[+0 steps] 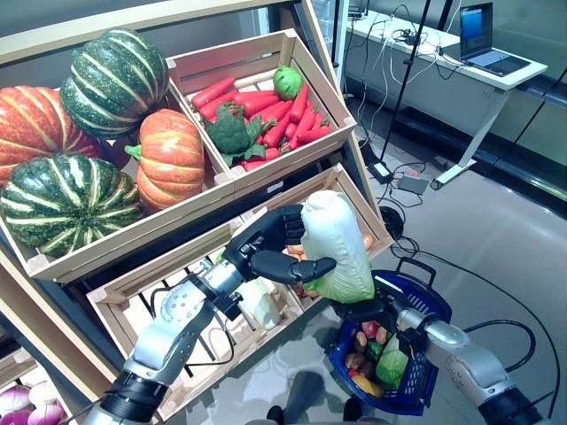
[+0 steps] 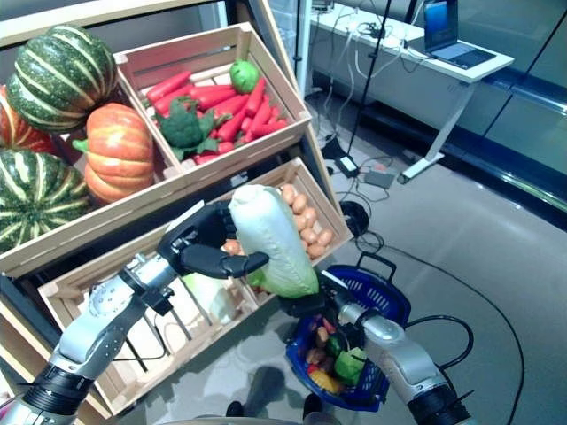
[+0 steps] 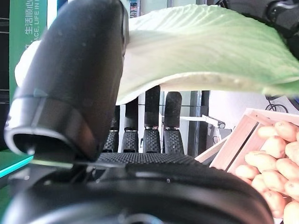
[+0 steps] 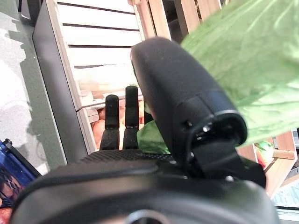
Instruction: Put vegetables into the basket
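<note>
My left hand (image 1: 270, 245) is shut on a long pale green and white cabbage (image 1: 335, 243) and holds it upright in front of the stand's lower crate, just above and left of the blue basket (image 1: 436, 305). In the left wrist view the thumb (image 3: 74, 79) lies across the cabbage (image 3: 201, 51). My right hand (image 1: 368, 310) is open at the basket's left rim, right under the cabbage's leafy end (image 4: 247, 70), its fingers (image 4: 119, 121) straight. The basket stands on the floor and holds a green leafy vegetable (image 1: 392, 363) and small red, yellow and brown ones.
The wooden stand (image 1: 133, 257) with slanted crates rises on the left, the potato crate (image 2: 306, 221) right behind the cabbage. A white desk (image 1: 461, 66) with a laptop stands at the back right. Cables and a power brick (image 1: 409, 183) lie on the grey floor.
</note>
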Available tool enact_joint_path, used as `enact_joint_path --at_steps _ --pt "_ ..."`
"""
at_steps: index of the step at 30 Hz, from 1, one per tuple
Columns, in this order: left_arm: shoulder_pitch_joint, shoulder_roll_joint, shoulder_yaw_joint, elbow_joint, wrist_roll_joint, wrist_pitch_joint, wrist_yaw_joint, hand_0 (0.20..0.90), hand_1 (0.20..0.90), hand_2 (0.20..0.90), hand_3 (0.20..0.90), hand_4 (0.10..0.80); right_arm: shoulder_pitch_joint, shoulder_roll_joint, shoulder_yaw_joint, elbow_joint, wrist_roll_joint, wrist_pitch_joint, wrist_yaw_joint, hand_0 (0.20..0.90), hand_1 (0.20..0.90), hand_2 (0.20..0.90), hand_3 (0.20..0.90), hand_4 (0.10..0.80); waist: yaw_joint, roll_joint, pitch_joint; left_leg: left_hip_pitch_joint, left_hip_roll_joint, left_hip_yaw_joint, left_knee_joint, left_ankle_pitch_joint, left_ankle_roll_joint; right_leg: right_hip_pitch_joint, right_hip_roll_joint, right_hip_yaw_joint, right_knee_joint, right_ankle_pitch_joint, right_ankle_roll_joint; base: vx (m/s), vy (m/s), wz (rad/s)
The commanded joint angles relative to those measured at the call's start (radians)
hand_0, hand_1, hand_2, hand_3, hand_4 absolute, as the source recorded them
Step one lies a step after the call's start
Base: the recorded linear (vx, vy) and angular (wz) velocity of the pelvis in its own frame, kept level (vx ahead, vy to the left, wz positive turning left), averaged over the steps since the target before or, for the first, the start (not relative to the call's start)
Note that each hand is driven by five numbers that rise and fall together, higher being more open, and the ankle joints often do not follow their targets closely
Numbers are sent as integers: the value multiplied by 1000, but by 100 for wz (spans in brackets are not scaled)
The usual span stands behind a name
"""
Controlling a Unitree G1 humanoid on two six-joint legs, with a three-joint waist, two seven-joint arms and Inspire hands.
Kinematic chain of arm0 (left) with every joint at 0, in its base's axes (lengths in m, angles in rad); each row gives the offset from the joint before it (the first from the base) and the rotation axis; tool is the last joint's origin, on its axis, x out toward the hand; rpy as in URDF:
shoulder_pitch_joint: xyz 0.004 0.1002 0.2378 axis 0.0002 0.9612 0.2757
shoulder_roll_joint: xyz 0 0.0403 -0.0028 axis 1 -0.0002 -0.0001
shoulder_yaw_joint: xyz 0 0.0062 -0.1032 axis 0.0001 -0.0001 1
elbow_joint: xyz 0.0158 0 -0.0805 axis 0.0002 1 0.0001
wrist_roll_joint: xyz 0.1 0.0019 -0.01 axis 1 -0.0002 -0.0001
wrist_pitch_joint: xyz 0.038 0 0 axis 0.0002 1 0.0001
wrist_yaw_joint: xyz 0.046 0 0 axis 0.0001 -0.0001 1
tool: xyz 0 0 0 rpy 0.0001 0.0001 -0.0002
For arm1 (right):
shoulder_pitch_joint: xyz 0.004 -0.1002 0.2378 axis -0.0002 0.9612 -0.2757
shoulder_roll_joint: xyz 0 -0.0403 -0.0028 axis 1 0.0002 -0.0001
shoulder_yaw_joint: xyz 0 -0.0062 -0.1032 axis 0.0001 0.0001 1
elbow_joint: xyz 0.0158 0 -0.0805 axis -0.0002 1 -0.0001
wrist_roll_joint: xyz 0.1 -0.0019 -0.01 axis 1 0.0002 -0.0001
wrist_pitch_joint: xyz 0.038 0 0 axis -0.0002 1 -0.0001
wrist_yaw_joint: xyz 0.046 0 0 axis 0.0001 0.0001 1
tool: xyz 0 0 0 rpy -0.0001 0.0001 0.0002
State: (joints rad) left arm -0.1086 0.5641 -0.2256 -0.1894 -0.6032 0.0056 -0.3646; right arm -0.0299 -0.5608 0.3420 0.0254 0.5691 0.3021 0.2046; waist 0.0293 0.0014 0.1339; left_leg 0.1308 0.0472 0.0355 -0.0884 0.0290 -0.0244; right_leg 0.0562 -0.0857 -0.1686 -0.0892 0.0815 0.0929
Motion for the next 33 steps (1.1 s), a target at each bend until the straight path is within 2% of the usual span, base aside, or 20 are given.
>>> enact_joint_path --at_steps 1,14,15,16,33 --pt "-91 -5 4 -37 -39 -69 -40 300 300 300 300 400 -78 38 -30 -143 115 -174 41 300 300 300 300 400 9 -37 -63 -12 -8 -23 1 -58 -19 63 -59 12 4 -47 62 0 0 0" --pt "-92 7 -11 -32 -12 -45 -72 300 300 300 300 400 -79 43 -22 -145 124 -182 39 300 300 300 300 400 10 -34 -65 -13 -6 -24 1 -58 -20 65 -59 11 3 -48 62 0 0 0" --pt "-91 9 -14 -31 -17 -40 -81 498 498 498 498 532 -78 42 -22 -147 125 -182 38 300 300 300 300 400 10 -34 -65 -13 -6 -25 1 -58 -20 65 -59 10 2 -47 62 0 0 0" --pt "-90 10 -14 -32 -15 -33 -94 900 900 900 900 800 -78 41 -24 -144 126 -185 40 300 300 300 300 400 10 -33 -65 -12 -5 -24 1 -58 -21 65 -59 10 2 -48 62 0 0 0" --pt "-89 9 -15 -35 -54 -26 -85 900 900 900 900 800 -67 50 -41 -146 197 -201 29 300 300 300 300 400 5 -32 -64 -14 -5 -21 1 -57 -19 62 -57 14 2 -45 61 0 0 0"
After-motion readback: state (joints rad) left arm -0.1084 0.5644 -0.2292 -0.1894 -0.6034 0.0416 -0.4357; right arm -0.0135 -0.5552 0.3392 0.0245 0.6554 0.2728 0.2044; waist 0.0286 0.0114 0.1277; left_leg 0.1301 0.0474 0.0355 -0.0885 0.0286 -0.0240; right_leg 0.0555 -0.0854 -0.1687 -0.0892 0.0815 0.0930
